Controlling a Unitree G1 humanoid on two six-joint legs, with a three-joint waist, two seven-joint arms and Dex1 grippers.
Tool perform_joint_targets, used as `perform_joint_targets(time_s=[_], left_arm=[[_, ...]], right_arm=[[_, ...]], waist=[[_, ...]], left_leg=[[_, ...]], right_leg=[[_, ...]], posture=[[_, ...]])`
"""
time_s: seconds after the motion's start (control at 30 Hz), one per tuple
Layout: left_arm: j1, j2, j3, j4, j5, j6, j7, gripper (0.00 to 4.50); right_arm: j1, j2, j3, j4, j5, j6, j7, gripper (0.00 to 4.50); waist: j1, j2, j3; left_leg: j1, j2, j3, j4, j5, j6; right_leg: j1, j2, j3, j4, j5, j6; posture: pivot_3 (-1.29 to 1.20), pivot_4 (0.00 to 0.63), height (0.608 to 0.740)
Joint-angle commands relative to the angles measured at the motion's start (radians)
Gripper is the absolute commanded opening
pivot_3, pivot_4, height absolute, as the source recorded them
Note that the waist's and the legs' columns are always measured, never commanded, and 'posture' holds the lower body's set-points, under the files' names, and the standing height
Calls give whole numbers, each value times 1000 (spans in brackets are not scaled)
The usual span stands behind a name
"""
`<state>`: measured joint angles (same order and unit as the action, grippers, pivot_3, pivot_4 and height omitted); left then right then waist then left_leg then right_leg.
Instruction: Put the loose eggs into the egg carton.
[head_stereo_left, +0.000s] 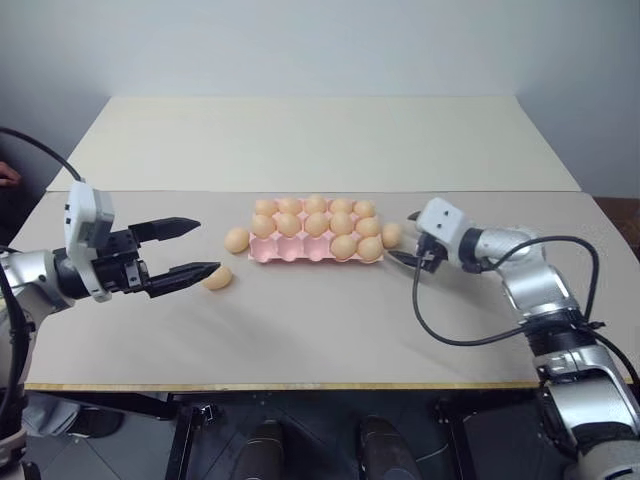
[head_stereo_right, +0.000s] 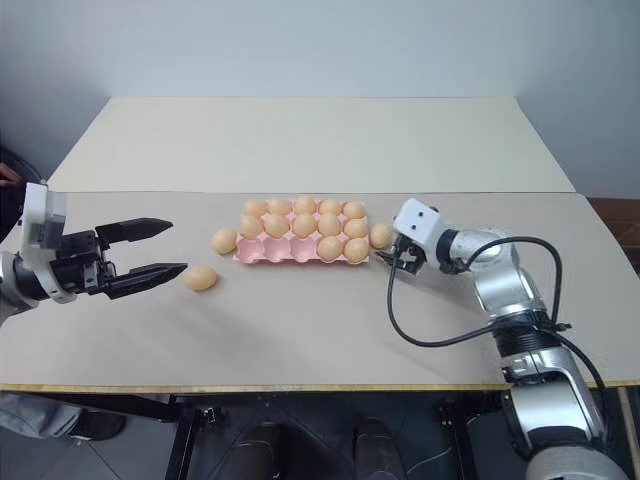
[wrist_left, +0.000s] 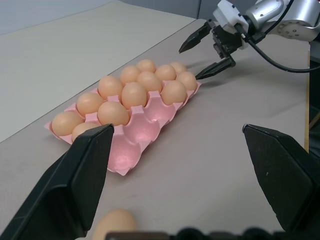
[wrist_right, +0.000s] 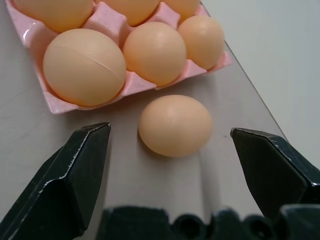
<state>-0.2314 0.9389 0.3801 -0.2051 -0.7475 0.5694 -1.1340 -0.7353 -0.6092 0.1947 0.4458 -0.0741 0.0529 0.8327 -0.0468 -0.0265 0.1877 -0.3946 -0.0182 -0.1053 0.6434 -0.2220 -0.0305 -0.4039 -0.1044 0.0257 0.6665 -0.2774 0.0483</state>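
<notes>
eggs are waiting around the egg carton (head_stereo_left: 300, 252), a pink moulded tray lying across the middle of the table (head_stereo_left: 330, 330) with its back rows filled and several front cups standing empty. one loose egg (head_stereo_left: 391, 235) is lying just beside the carton's right end, and the right gripper (head_stereo_left: 411, 240) is reaching toward it with both black fingers spread wide and nothing between them; in the right wrist view the egg (wrist_right: 175, 125) is sitting between the two fingertips, apparently lined up for a pinch that is not yet made. a second loose egg (head_stereo_left: 237, 240) is resting just beside the carton's left end, and a third (head_stereo_left: 218, 279) is lying a little farther out toward the carton's front left. the left gripper (head_stereo_left: 195, 248) is hovering near that third egg, likewise spread and empty, pointing toward the carton. both arms are flanking the carton, likely so that each one is handling the eggs on its own side. the empty front cups appear to be the natural places for the strays, being the only ones left unfilled.
</notes>
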Motion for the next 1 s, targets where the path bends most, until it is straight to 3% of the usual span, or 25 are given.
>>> perform_joint_targets(time_s=[0.03,0.27,0.37,0.5,0.7,0.83,1.0], left_arm=[[-9,9,25,-12,-4,-24,-12,4500],[-7,6,29,-26,-11,-21,-18,4500],[-13,14,30,-23,-13,-18,-24,4500],[-18,22,29,-15,-8,-21,-33,4500],[-35,14,7,-7,3,-25,-30,4500],[-53,9,-10,14,18,-34,-31,4500],[-72,7,-24,34,27,-34,-33,4500]], right_arm=[[-59,22,9,91,-51,-68,-55,4481],[-121,93,12,234,-83,-123,-116,4481],[-126,110,4,255,-78,-137,-126,3895],[-101,100,-13,217,-63,-129,-120,2635],[-34,36,-47,91,-80,-47,-152,2569],[7,-23,-96,-98,-82,65,-175,2569],[-21,25,-107,-314,-43,244,-168,2569]], waist=[[0,0,0],[-5,0,0],[-8,0,0],[-10,0,0],[-8,0,0],[-4,0,0],[-23,0,0]], left_leg=[[0,0,0,0,0,0],[0,0,0,0,0,0],[0,0,0,0,0,0],[0,0,0,0,0,0],[0,0,0,0,0,0],[0,0,0,0,0,0],[1,1,1,0,0,0]], right_leg=[[0,0,0,0,0,0],[0,0,1,0,0,0],[0,0,1,1,0,0],[0,0,1,1,0,0],[0,0,1,1,0,0],[-1,0,1,1,0,0],[-1,2,3,3,0,0]], posture=[[0,150,740],[0,150,740],[0,150,740],[0,150,740],[0,150,740],[0,150,740],[0,150,740]])
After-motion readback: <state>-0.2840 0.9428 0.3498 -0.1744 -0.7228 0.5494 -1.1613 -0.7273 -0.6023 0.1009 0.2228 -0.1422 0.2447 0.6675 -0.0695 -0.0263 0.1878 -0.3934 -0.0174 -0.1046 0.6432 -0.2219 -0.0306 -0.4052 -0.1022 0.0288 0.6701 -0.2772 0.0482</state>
